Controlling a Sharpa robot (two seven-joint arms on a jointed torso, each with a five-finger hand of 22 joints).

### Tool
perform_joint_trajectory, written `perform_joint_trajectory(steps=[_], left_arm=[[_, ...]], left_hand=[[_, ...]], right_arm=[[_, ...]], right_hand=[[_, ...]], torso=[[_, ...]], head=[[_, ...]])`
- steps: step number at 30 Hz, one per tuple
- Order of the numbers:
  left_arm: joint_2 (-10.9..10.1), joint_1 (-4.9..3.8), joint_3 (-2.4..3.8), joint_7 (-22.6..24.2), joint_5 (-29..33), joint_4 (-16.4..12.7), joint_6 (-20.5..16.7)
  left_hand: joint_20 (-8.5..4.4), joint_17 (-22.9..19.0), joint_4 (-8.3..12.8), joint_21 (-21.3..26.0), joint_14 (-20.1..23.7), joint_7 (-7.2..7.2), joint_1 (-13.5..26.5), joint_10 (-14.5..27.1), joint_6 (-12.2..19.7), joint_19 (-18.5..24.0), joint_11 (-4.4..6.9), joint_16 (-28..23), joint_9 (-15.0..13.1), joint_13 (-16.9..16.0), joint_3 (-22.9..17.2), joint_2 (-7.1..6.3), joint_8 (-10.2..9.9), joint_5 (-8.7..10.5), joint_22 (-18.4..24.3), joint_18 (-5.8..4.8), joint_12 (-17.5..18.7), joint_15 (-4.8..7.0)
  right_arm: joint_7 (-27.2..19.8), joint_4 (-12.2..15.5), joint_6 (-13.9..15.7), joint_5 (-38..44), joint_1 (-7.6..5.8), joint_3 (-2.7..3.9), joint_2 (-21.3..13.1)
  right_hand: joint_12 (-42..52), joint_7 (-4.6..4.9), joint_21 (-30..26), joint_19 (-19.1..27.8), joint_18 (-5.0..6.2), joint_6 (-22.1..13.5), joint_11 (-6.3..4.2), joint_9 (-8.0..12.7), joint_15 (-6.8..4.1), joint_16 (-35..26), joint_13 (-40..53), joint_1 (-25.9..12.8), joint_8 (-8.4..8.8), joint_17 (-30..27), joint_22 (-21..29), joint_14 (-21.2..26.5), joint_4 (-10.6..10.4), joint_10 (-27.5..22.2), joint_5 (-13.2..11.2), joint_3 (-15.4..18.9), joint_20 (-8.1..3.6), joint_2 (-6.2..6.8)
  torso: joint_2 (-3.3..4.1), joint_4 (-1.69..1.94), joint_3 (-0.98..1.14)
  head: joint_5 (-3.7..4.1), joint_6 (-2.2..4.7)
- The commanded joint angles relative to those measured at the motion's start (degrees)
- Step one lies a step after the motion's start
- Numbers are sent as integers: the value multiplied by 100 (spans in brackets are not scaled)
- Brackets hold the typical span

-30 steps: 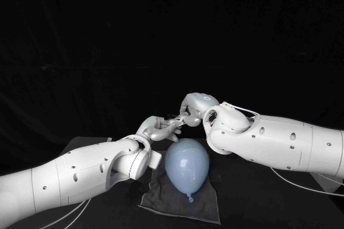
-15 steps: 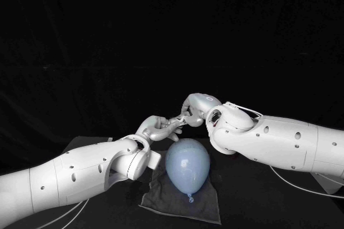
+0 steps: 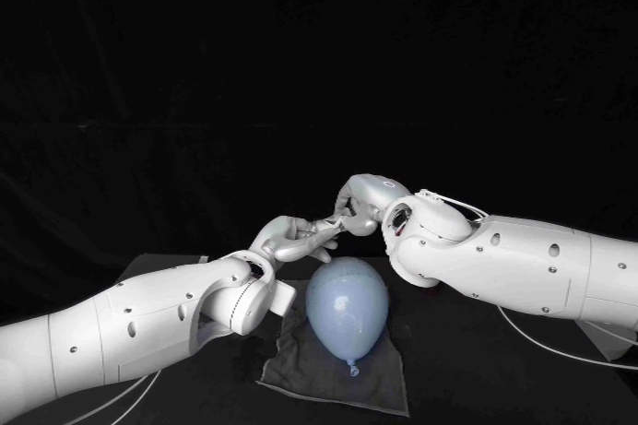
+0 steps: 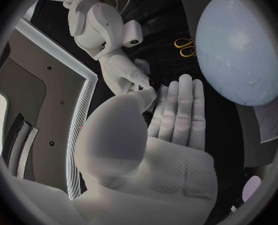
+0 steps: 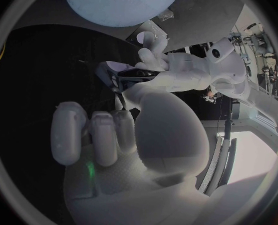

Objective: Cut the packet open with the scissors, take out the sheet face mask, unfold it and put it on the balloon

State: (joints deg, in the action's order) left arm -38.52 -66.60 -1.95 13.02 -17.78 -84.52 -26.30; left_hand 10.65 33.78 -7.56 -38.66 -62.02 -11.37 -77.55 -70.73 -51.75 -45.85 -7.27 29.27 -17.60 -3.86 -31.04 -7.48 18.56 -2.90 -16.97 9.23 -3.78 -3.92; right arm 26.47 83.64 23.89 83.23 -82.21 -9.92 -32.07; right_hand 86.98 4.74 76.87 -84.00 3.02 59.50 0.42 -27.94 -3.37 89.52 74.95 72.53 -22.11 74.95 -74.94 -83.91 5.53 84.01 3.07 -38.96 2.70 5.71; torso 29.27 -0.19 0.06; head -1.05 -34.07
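a: what are the arms made of?
b: the left arm (image 3: pixel 147 324) and right arm (image 3: pixel 532 268) are rounded glossy white shells, dotted with small dark screw holes (image 3: pixel 554 250).
a: and the ends?
b: a silver left hand (image 3: pixel 295 238) and a silver right hand (image 3: pixel 361 199), with pale, finely dimpled palms.
a: any wiring?
b: thin white cables (image 3: pixel 559 347) trail under both arms, and a fine wire loop (image 3: pixel 445 199) arches over the right wrist.

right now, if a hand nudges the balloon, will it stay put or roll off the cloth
Probably rolls: the balloon is a rounded, inflated oval lying loose on the grey cloth. Likely very light, so a slight touch could shift it.
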Motion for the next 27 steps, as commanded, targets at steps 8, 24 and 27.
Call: perform_joint_trajectory(steps=[8, 24, 27], left_arm=[[-17, -10, 11, 171, 73, -14, 346], [-36, -10, 11, 209, 125, 2, 465], [-42, -10, 10, 186, 174, 7, 396]], left_hand=[[129, 52, -123, 211, 108, -23, 78, 115, 116, -87, -26, 78, 33, -5, 271, -113, -60, 16, 154, 101, -9, -32], [80, 32, 188, 98, 216, -37, -548, 196, 50, -79, -46, 48, 50, 8, 27, 551, -82, 13, 97, 86, 3, -51], [141, 47, -196, 195, 215, -62, -90, 239, 103, -21, -78, 77, 71, 2, 206, 409, -132, 35, 157, 85, -4, -90]], right_arm=[[-7, 44, 54, -23, 0, 1, -34], [-28, 170, 29, 50, 1, 1, -123], [-30, 216, 4, 119, 1, 1, -149]], right_hand=[[43, 0, 48, -70, -31, 45, -23, -9, -3, 24, 1378, -1, -35, 1445, -950, -596, 16, 510, -27, -13, 12, -53], [47, -2, 58, -74, -33, 46, -25, -10, -4, 28, 1380, 0, -38, 1455, -955, -598, 18, 511, -27, -16, 11, -57], [50, -4, 75, -82, -37, 47, -27, -11, -7, 29, 1382, -1, -41, 1458, -963, -598, 22, 512, -27, -20, 9, -61]], torso=[[0, -1, 1], [0, 0, -1], [-1, -4, -2]], head=[[9, -25], [16, -45], [12, -47]])
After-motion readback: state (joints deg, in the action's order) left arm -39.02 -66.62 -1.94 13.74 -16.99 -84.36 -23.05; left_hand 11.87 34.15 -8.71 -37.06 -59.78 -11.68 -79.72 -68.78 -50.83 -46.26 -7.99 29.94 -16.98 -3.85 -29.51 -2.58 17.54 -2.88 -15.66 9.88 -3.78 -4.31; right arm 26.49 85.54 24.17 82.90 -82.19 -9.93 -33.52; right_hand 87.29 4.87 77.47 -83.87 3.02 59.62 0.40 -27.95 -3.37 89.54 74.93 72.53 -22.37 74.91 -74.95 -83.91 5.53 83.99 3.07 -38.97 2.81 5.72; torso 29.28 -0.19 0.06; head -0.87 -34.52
